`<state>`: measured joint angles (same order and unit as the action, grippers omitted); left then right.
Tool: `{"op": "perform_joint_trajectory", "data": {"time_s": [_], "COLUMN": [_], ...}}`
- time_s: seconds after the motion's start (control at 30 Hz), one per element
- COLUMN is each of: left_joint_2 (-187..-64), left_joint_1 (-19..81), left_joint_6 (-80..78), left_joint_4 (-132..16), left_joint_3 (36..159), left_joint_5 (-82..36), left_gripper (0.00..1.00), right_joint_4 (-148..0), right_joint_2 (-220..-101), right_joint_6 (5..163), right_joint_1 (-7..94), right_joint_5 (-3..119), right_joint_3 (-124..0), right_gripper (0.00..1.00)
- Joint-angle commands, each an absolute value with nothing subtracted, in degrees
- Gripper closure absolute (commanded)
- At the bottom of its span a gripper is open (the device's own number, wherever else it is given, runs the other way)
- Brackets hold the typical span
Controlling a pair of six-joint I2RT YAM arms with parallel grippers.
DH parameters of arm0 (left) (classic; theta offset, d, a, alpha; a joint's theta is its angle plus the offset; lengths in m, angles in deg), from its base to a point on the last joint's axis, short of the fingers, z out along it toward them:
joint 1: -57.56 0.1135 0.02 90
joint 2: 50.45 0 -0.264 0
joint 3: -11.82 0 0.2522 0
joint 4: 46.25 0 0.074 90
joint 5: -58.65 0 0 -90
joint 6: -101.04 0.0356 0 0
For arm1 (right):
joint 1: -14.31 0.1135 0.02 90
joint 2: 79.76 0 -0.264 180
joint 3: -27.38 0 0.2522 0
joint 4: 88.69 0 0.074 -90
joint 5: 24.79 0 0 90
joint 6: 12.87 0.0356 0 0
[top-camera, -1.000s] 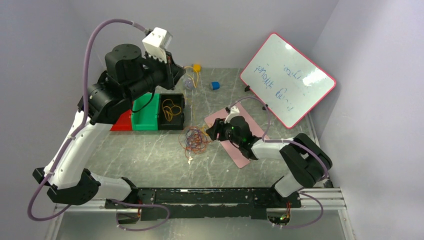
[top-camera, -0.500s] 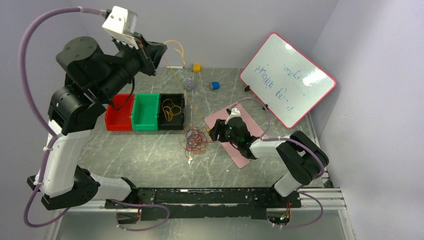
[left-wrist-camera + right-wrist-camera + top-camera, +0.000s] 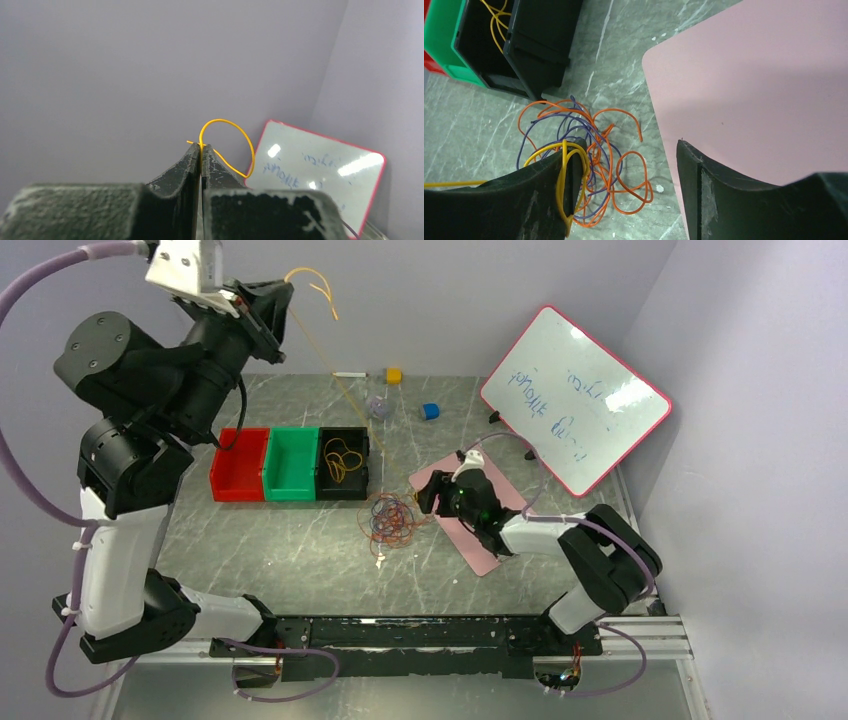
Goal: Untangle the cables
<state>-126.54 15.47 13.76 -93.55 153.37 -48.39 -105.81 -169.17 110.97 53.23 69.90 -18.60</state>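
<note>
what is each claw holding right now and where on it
Left claw pinches the yellow cable near its end, a short loop sticking out beyond the grip. Right claw is open at the tangle, gripping nothing.

My left arm (image 3: 115, 540) and right arm (image 3: 527, 533) wear white shells between fat black joints, and a lilac hose (image 3: 95, 251) runs along each. A white camera box (image 3: 185, 262) sits by my left hand (image 3: 201, 148). My right hand (image 3: 629, 150) has matte black fingers (image 3: 524, 205), scuffed grey.
</note>
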Motion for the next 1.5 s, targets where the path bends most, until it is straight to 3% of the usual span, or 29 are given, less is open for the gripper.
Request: {"op": "perform_joint_trajectory", "data": {"time_s": [0.0,0.07,0.17,0.47,0.57,0.67,0.77,0.83,1.03,1.2,1.37,1.47], "left_joint_2": [-124.85,-124.58,-123.92,-120.21,-118.52,-117.13,-115.48,-114.0,-112.04,-112.51,-116.3,-119.83], "left_joint_1": [15.31,15.28,15.31,15.3,15.36,15.34,15.3,15.28,15.32,15.34,16.88,23.07], "left_joint_6": [20.25,21.05,21.76,20.58,18.75,17.02,14.08,11.94,7.15,6.6,4.24,1.46], "left_joint_4": [-78.53,-77.71,-77.14,-77.04,-78.0,-80.25,-82.69,-84.0,-85.8,-87.13,-93.77,-99.7], "left_joint_3": [156.43,155.42,153.61,144.6,140.04,135.59,129.62,125.71,116.84,113.89,113.03,113.5], "left_joint_5": [-53.71,-54.36,-55.61,-59.77,-61.5,-65.55,-69.66,-70.78,-71.69,-77.39,-85.36,-82.46], "left_gripper": [0.93,0.93,0.93,0.93,0.93,0.93,0.93,0.93,0.93,0.93,0.93,0.93], "right_joint_4": [-97.9,-97.71,-99.8,-107.84,-111.55,-114.22,-114.75,-115.08,-116.57,-109.73,-105.75,-103.13], "right_joint_2": [-166.03,-163.74,-160.02,-150.41,-148.07,-145.97,-144.58,-143.99,-142.84,-140.55,-137.64,-136.41], "right_joint_6": [109.08,109.07,110.27,115.28,119.5,122.93,124.55,125.46,128.08,125.45,124.03,123.44], "right_joint_1": [51.38,49.43,43.38,28.64,26.03,24.09,22.98,22.72,22.75,22.75,22.75,22.75], "right_joint_5": [73.2,70.96,63.47,40.9,36.15,33.42,30.7,29.76,28.78,30.51,31.88,33.04], "right_joint_3": [-17.84,-17.22,-15.03,-12.66,-12.83,-13.26,-14.33,-14.89,-15.01,-16.6,-17.73,-18.7], "right_gripper": [0.31,0.37,0.62,0.87,0.91,0.84,0.6,0.51,0.42,0.5,0.37,0.28]}}
